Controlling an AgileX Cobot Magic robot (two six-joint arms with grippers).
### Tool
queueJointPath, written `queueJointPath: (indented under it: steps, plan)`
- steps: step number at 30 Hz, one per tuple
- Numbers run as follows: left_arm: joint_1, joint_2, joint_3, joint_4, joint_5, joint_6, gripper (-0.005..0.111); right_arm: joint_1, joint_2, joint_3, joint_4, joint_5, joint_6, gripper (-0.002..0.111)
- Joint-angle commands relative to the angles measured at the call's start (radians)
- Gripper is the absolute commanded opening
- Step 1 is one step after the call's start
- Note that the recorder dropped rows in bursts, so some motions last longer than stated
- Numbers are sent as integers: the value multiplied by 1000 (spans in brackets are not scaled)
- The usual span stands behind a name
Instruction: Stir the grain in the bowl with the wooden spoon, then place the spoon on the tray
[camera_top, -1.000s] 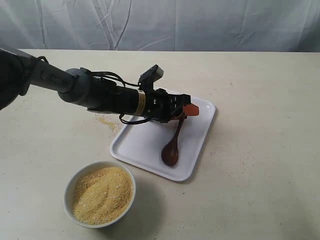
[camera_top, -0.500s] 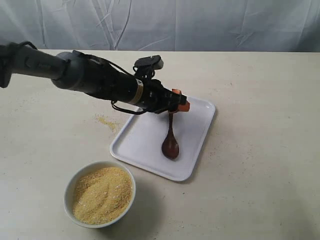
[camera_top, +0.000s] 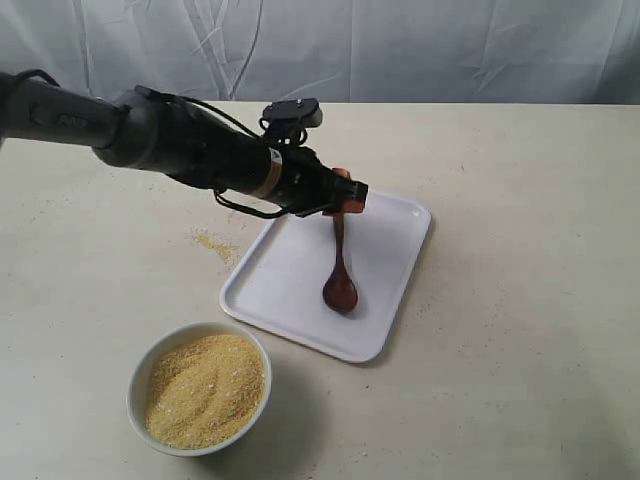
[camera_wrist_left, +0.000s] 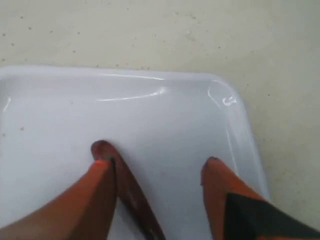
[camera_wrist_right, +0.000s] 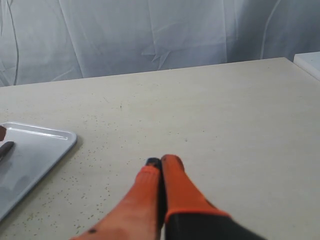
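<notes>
The white tray (camera_top: 285, 275) lies mid-table with the dark wooden spoon (camera_top: 340, 288) on it, scoop toward the near side. My left gripper (camera_top: 345, 197) hovers at the handle's far end. In the left wrist view the left gripper (camera_wrist_left: 157, 157) is open over the tray (camera_wrist_left: 150, 110), and the spoon handle (camera_wrist_left: 131, 192) leans against one finger (camera_wrist_left: 97, 187), well apart from the other. The white bowl (camera_top: 141, 372) of yellow grain (camera_top: 205, 388) stands near the front left. My right gripper (camera_wrist_right: 161, 161) is shut on nothing above bare table, with the tray's corner (camera_wrist_right: 40, 147) off to one side.
A small patch of spilled grain (camera_top: 215, 243) lies on the table left of the tray. Wrinkled white cloth (camera_top: 400, 45) hangs behind the table's far edge. Fine specks dot the table (camera_wrist_right: 100, 165) near the right gripper.
The left arm has drawn back to the left and the spoon's handle has swung with it. The scoop has stayed low on the tray, shifting only a little.
</notes>
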Motion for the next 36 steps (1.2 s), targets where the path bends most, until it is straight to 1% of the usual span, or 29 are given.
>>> queueJointPath:
  steps: [1,4,8,10,13,15,17,19,21,22,27,29,30,31,32,34,36]
  plan:
    - [36,-80,-3,6,-100,-4,21,3,-5,2,1,-9,-1,0]
    - [93,-134,-1,6,-231,-4,-1,3,-5,2,1,-9,-1,0]
    - [201,-203,18,6,-411,-11,0,3,-5,2,1,-9,-1,0]
    - [254,-231,45,6,-458,-35,0,3,-5,2,1,-9,-1,0]
    - [332,-276,103,6,-499,-66,0,3,-5,2,1,-9,-1,0]
    - [373,-324,167,6,-475,-64,0,3,-5,2,1,-9,-1,0]
    - [399,-389,238,6,-389,-59,0,3,-5,2,1,-9,-1,0]
    - [413,-462,303,6,-273,-21,0,3,-5,2,1,-9,-1,0]
    - [414,-559,372,6,-104,62,0,3,-5,2,1,-9,-1,0]
    - [414,-599,398,6,-26,112,0,3,-5,2,1,-9,-1,0]
    - [406,-835,537,6,443,523,0,3,-5,2,1,-9,-1,0]
    - [406,-899,598,6,585,607,0,3,-5,2,1,-9,-1,0]
    - [406,-929,629,-27,649,648,0,3,-5,2,1,-9,-1,0]
    - [406,-951,652,-88,695,692,0,3,-5,2,1,-9,-1,0]
    - [406,-974,680,-203,745,757,0,3,-5,2,1,-9,-1,0]
    - [406,-1005,723,-509,806,978,0,3,-5,2,1,-9,-1,0]
    - [406,-1015,757,-855,876,1325,0,3,-5,2,1,-9,-1,0]
